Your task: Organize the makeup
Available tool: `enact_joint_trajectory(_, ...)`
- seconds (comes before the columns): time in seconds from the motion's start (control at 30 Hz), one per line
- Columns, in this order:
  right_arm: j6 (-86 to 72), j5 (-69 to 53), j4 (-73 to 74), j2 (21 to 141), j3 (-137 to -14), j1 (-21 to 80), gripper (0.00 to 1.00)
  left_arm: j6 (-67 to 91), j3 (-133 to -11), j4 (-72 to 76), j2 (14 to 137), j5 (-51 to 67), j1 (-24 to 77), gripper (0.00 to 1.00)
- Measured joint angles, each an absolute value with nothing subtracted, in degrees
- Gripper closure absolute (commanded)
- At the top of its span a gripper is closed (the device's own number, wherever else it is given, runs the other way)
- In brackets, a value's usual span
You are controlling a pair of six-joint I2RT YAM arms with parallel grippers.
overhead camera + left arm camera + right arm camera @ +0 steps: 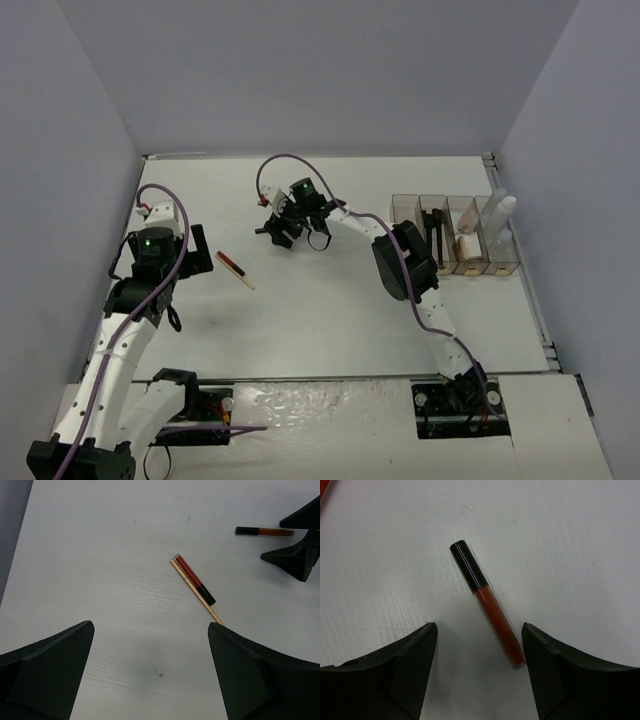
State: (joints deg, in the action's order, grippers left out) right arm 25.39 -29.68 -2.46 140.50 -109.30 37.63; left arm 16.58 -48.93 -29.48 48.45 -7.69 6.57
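Note:
A red lip-gloss tube (487,605) with a black cap lies flat on the white table, slanting between the fingers of my right gripper (479,630). Those fingers stand apart on either side of it without touching, so the gripper is open. From above, my right gripper (277,228) reaches toward the table's middle back. A second red tube (194,578) lies against a tan pencil (197,594), just ahead of my open left gripper (151,625). The pair (235,268) sits right of my left gripper (192,250). The left wrist view also shows the first red tube (264,531) beside the right fingers (295,560).
A clear four-compartment organizer (405,203) stands at the back right. It holds black brushes (432,225), a pale round item (466,243) and white-capped bottles (500,215). The right arm's elbow (400,262) hangs just left of it. Grey walls close in the table on three sides.

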Motion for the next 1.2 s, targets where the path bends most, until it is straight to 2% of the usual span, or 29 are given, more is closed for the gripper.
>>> enact_joint_trajectory(0.07,25.44,-29.28,-3.62,139.72,-107.61,38.16,0.62,16.58,-48.93,-29.47,48.45,-7.52,6.57,0.03)
enact_joint_trajectory(0.13,25.28,-29.02,-4.10,138.25,-105.16,38.87,0.83,16.58,-48.93,-29.44,48.45,-7.42,6.55,0.03)
enact_joint_trajectory(0.27,24.86,-26.94,-5.41,134.01,-98.38,40.60,1.00,16.58,-48.93,-29.34,48.42,-7.31,6.55,0.03)
enact_joint_trajectory(0.53,18.73,-20.21,-9.40,119.83,-77.20,42.64,1.00,16.60,-48.93,-29.30,48.31,-7.28,6.27,0.03)
enact_joint_trajectory(0.67,14.65,-13.53,-8.31,111.10,-68.81,42.38,1.00,16.60,-48.93,-29.30,48.31,-7.29,6.24,0.03)
enact_joint_trajectory(0.8,9.29,-1.49,-9.52,100.04,-61.84,41.30,1.00,16.66,-48.93,-29.32,48.31,-7.31,6.24,0.03)
enact_joint_trajectory(1.0,-0.41,11.83,-10.98,83.68,-55.02,31.31,1.00,16.81,-48.93,-29.32,48.34,-7.31,6.24,0.03)
enact_joint_trajectory(1.2,-5.99,16.14,-11.09,79.61,-49.34,20.88,1.00,16.98,-48.93,-29.32,48.61,-7.31,6.24,0.03)
